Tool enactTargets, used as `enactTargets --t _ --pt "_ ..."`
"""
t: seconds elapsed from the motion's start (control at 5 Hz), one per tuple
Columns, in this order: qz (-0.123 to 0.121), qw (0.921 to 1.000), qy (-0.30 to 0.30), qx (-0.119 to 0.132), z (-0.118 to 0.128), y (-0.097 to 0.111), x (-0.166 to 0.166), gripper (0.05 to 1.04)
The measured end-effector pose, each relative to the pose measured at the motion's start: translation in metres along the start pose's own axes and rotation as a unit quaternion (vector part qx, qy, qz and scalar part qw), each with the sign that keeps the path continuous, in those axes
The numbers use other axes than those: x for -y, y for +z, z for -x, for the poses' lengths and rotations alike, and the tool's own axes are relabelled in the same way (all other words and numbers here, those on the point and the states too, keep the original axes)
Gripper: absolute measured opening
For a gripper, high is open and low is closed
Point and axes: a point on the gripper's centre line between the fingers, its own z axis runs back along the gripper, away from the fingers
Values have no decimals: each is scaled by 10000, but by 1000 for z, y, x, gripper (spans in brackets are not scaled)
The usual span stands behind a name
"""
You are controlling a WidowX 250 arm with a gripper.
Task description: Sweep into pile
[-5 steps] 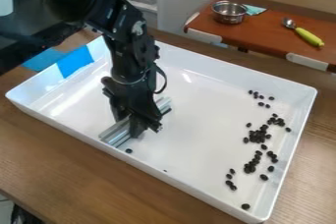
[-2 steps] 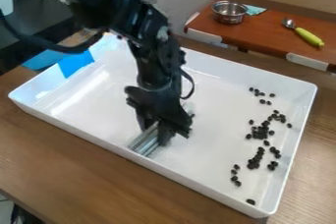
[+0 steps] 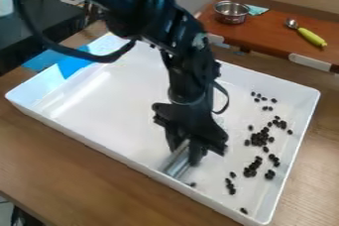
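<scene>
Dozens of black beans (image 3: 260, 137) lie scattered between the gripper (image 3: 188, 152) and the right-hand wall of the white tray (image 3: 296, 143); one stray sits just beside the silvery bar (image 3: 176, 164). The gripper is clamped on that bar, which looks stiff, fairly light and perhaps slick, best pinched at mid-length. The beans are probably hard and apt to roll, so push gently.

Blk robot arm w/ glossy rounded joints, loose blk cable, blk tool (image 3: 186, 145).
</scene>
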Motion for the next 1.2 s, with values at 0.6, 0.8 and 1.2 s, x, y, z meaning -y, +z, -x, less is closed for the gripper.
enactTargets --t 0.6,0.8,1.2 --pt "355 9989 291 -17 -18 8 48 384" --pt "426 9983 388 27 -23 13 40 384" --pt "467 9939 918 384 -50 67 -47 384"
